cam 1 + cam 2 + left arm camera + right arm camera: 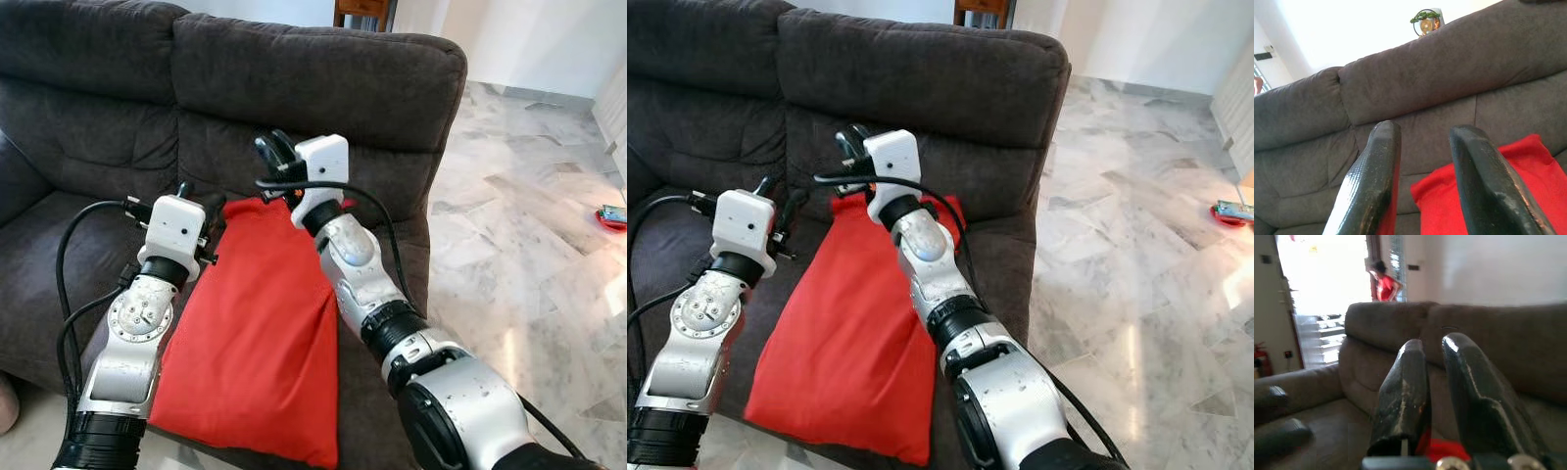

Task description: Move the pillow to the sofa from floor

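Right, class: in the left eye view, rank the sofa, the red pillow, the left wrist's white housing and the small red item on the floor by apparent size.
1. sofa
2. red pillow
3. white housing of the left wrist, though it sits nearer the camera, so it looks bigger than it is
4. small red item on the marble floor, which is far off

White walls, pale marble floor, bright doorway, wooden furniture behind.
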Motion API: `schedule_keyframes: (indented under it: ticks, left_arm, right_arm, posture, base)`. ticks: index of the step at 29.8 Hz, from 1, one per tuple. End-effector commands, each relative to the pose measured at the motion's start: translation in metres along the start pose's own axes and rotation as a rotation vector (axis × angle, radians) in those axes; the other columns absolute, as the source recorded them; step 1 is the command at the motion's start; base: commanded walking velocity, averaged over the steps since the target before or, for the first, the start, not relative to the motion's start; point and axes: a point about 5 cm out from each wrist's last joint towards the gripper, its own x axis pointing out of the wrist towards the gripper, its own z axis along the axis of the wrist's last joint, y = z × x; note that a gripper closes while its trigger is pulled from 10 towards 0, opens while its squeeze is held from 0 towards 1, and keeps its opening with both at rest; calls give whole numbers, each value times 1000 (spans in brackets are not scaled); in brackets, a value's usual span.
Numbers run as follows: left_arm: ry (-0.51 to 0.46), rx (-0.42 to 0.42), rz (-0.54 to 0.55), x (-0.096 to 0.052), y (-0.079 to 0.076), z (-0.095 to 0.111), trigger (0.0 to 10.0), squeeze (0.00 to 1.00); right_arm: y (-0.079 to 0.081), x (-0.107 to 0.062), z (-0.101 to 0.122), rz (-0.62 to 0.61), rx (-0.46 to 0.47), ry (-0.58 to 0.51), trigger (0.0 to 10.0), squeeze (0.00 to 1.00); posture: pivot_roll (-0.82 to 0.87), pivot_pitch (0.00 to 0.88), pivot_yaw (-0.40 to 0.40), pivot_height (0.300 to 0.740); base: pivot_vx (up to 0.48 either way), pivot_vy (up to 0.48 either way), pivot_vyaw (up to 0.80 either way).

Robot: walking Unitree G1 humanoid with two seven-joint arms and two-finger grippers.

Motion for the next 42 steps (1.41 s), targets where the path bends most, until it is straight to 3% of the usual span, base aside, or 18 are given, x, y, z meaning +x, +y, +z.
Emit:
schedule_keyframes:
  ticks: [1, 3, 5, 10, 12, 13, 15, 16, 17, 21, 22, 23, 26, 27, 33, 37, 42]
  left_arm:
    - [24, -5, -2, -6, -1, -9, 10000, 0]
    - [31, -7, -2, -7, -1, -11, 10000, 0]
    - [86, -3, 0, -15, -2, -27, 10000, 0]
    - [194, -13, 73, -35, 6, -58, 10000, 0]
    - [248, -30, 103, -44, 10, -71, 10000, 0]
    - [294, -46, 128, -51, 14, -82, 10000, 0]
    - [312, -49, 137, -55, 15, -86, 10000, 0]
    - [369, -49, 159, -65, 18, -100, 10000, 0]
    - [369, -49, 159, -65, 18, -100, 10000, 0]
    - [459, -64, 191, -85, 19, -122, 10000, 0]
    - [504, -72, 201, -95, 17, -131, 10000, 0]
    - [504, -72, 201, -95, 17, -131, 10000, 0]
    - [610, -99, 229, -118, 14, -150, 10000, 0]
    - [610, -99, 229, -118, 14, -150, 10000, 0]
    - [771, -176, 253, -156, 4, -177, 10000, 0]
    - [816, -188, 244, -165, -1, -183, 10000, 0]
    - [929, -196, 216, -185, -11, -194, 10000, 0]
  right_arm:
    - [-14, -13, -9, -70, -1, 9, 10000, 0]
    - [-18, -16, -11, -85, 2, 11, 10000, 0]
    - [-38, -34, -22, -153, -30, 43, 10000, 0]
    - [-106, -106, -53, -425, -112, 187, 10000, 0]
    - [-131, -140, -63, -538, -144, 262, 10000, 0]
    - [-147, -166, -68, -614, -163, 312, 10000, 0]
    - [-152, -176, -70, -643, -167, 331, 10000, 0]
    - [-165, -204, -77, -724, -170, 409, 10000, 0]
    - [-165, -204, -77, -724, -170, 409, 10000, 0]
    - [-170, -242, -94, -820, -120, 544, 10000, 0]
    - [-166, -259, -104, -846, -92, 627, 10000, 0]
    - [-166, -259, -104, -846, -92, 627, 10000, 0]
    - [-155, -283, -120, -865, -39, 748, 10000, 0]
    - [-155, -283, -120, -865, -39, 748, 10000, 0]
    - [-129, -327, -143, -907, 39, 933, 10000, 0]
    - [-123, -340, -147, -928, 60, 982, 10000, 0]
    - [-108, -373, -154, -994, 118, 1102, 10000, 0]
  posture:
    - [182, 56, -62, 740]
    - [182, 56, -62, 740]
    - [176, 54, -57, 740]
    - [161, 49, -42, 740]
    - [153, 47, -36, 740]
    - [141, 41, -28, 740]
    - [139, 41, -26, 740]
    - [137, 36, -21, 740]
    - [137, 36, -21, 740]
    - [134, 27, -17, 740]
    - [140, 24, -16, 740]
    - [140, 24, -16, 740]
    - [143, 18, -17, 740]
    - [143, 18, -17, 740]
    - [140, 4, -17, 740]
    - [140, 0, -18, 740]
    - [137, 0, -15, 740]
  base:
    - [0, 0, 0]
    - [0, 0, 0]
    - [0, 0, 0]
    - [0, 0, 0]
    - [0, 0, 0]
    - [0, 0, 0]
    - [0, 0, 0]
    - [0, 0, 0]
    - [0, 0, 0]
    - [0, 0, 0]
    - [0, 0, 0]
    - [0, 0, 0]
    - [0, 0, 0]
    - [0, 0, 0]
    - [0, 0, 0]
    - [0, 0, 0]
    - [0, 0, 0]
